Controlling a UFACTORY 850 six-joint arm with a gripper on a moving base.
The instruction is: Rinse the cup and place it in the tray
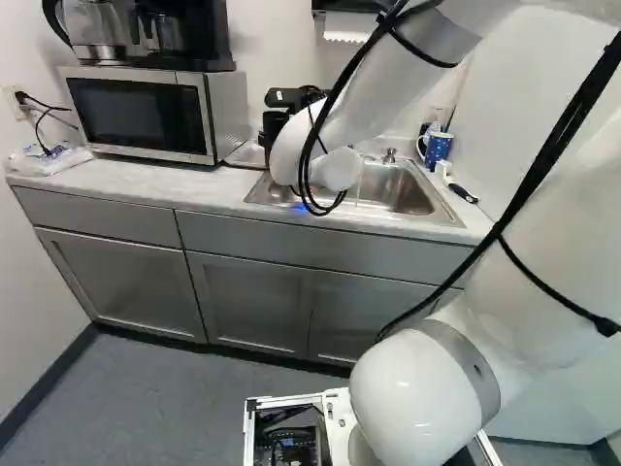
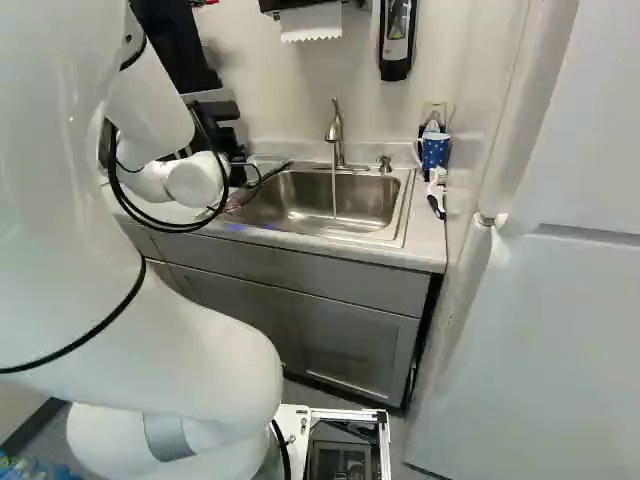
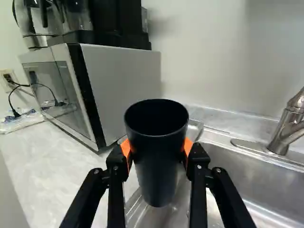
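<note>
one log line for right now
gripper: shut on dark cup | cup: upright, at edge of sink | faucet: running | tray placement: not yet done

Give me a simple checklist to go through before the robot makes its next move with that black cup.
1. Cup held from both sides by the gripper: ok, an orange pad on each side.
2. Cup's mouth facing up: ok.
3. Water running: ok, a thin stream falls from the faucet into the sink.
4. Cup under the stream: not ok for rinsing, it is off to one side.
5. Cup already rinsed: cannot tell.
6. Tray ready for it: cannot tell.
</note>
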